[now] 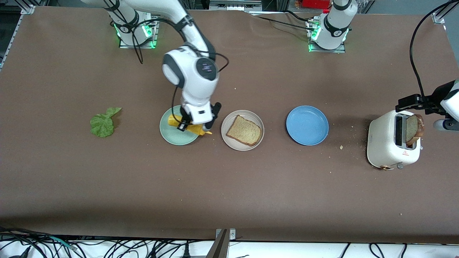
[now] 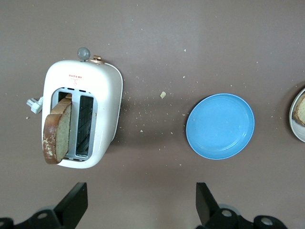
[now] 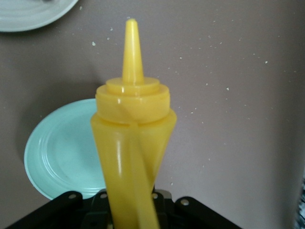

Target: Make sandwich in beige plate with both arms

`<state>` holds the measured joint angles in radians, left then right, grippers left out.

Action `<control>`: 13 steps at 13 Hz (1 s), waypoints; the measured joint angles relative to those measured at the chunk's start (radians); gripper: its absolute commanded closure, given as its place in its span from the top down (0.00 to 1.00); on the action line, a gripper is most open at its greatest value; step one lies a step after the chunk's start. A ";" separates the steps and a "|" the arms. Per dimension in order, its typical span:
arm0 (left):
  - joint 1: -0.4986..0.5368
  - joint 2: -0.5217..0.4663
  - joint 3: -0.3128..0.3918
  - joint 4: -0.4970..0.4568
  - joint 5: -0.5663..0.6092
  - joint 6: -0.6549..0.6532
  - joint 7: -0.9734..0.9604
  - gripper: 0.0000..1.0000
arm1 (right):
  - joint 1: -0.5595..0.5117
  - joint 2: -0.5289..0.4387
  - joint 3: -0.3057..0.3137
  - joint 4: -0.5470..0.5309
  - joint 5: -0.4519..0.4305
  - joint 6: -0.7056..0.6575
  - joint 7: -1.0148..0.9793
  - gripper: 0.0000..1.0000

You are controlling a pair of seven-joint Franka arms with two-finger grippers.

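One brown bread slice (image 1: 244, 130) lies on the beige plate (image 1: 251, 115) mid-table. A second slice (image 1: 414, 129) stands up out of the white toaster (image 1: 391, 143) at the left arm's end. The green lettuce leaf (image 1: 103, 123) lies on the table toward the right arm's end. My right gripper (image 3: 131, 212) is shut on a yellow squeeze bottle (image 3: 131, 133) over the edge of the mint-green plate (image 1: 172, 136), nozzle tilted toward the beige plate. My left gripper (image 2: 140, 200) hangs open and empty above the table beside the toaster (image 2: 102, 119).
An empty blue plate (image 1: 307, 125) sits between the beige plate and the toaster. Crumbs are scattered on the brown table around the toaster and the blue plate (image 2: 220, 125). The rim of the beige plate (image 2: 293, 117) shows in the left wrist view.
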<state>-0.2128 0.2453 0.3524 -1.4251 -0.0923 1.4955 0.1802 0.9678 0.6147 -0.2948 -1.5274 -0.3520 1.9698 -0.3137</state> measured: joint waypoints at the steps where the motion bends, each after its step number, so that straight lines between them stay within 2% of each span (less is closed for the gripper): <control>1: 0.000 0.000 0.000 0.000 0.000 0.000 0.000 1.00 | 0.034 0.044 0.000 0.040 -0.053 -0.047 0.055 0.00; 3: 0.000 0.000 0.000 0.000 0.000 -0.001 0.000 1.00 | 0.104 0.118 0.000 0.089 -0.162 -0.121 0.153 0.00; 5: 0.000 0.000 0.000 0.000 0.000 -0.001 0.000 1.00 | 0.158 0.168 -0.001 0.110 -0.224 -0.166 0.209 0.00; 13: 0.000 0.000 0.000 0.000 0.000 -0.002 -0.009 1.00 | 0.181 0.229 -0.013 0.154 -0.288 -0.201 0.216 0.00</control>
<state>-0.2127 0.2452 0.3525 -1.4247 -0.0923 1.4940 0.1712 1.1491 0.8441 -0.3080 -1.3729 -0.6400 1.7686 -0.0978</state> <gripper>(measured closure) 0.000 0.890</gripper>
